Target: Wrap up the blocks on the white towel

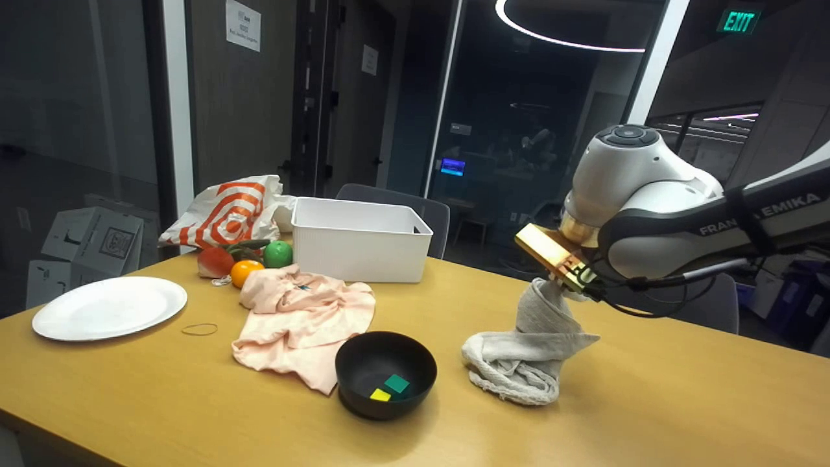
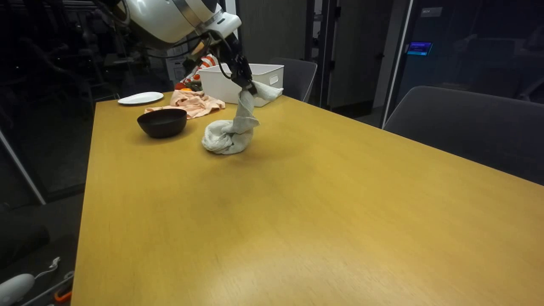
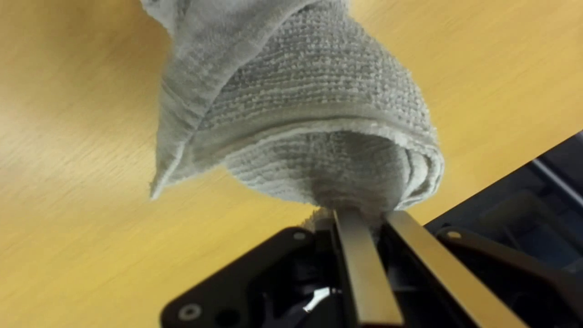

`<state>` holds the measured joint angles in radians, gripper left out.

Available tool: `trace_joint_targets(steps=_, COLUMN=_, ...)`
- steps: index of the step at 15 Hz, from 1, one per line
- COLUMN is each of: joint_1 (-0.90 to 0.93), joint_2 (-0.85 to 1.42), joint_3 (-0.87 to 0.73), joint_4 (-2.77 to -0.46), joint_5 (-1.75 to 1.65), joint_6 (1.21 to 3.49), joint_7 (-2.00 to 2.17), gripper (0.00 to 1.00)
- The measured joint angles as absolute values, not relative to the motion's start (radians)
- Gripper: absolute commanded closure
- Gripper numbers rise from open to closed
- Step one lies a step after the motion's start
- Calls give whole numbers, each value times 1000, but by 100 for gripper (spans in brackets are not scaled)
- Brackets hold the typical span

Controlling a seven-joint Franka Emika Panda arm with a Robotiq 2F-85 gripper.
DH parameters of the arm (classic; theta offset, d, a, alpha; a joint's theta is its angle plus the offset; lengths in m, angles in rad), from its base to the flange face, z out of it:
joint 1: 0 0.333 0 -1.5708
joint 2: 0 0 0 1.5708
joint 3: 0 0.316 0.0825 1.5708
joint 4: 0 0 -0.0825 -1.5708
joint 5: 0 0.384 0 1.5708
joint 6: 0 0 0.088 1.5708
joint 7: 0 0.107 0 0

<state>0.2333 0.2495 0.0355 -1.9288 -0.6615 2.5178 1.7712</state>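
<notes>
- The gripper (image 3: 370,214) is clamping down on the upper part of the off-white towel (image 1: 532,344), so yeah, it's definitely grasping cloth. In the wrist view the two fingers (image 3: 364,269) are standing close together with fabric bunching up between them.
- The towel is standing up like a twisted column under the gripper, with its lower bundle resting on the table (image 1: 681,383). A pointy corner is poking out sideways, and in the wrist view the top fold is curling into an open, layered roll.
- Whatever the bundle might be hiding, the folds are covering it, so I can't tell if blocks are in there.
- The Franka arm (image 1: 648,207) is reaching in over the table, with the gripper pointing down at a tilt.
- Near the towel, the black bowl (image 1: 415,353) is sitting upright, and a green block (image 1: 397,383) and a yellow block (image 1: 380,395) are lying inside it.
- A peach cloth (image 1: 305,324) is lying crumpled right by the bowl; can't tell if they're touching.
- Behind the cloth, a white storage bin (image 1: 360,250) is standing, with a gray chair (image 2: 295,76) showing behind that.
- An orange (image 1: 247,273), a round green fruit or veggie (image 1: 278,254) and a reddish round thing (image 1: 215,261) are clustering beside the cloth, in front of a Target bag (image 1: 227,211).
- Farther out, a thin loop (image 1: 200,329) and a white plate (image 1: 110,308) are lying flat on the table.
</notes>
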Motion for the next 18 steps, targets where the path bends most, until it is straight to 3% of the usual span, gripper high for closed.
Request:
trace_joint_targets(steps=4, joint_1=217, joint_2=306, joint_3=82, joint_4=-1946, joint_5=-439, joint_6=2644, joint_7=1528, gripper=94)
trace_joint_targets(steps=8, joint_1=156, joint_2=366, joint_3=200, joint_4=-1948, joint_5=-176, joint_6=2626, joint_7=1223, gripper=93)
trace_joint_targets(steps=12, joint_1=164, joint_2=338, joint_3=211, joint_4=-1941, joint_5=-47, joint_6=2369, joint_7=1026, gripper=94)
trace_joint_targets(steps=18, joint_1=220, joint_2=300, joint_3=140, joint_4=-1920, joint_5=-170, joint_6=1974, joint_7=994, gripper=95)
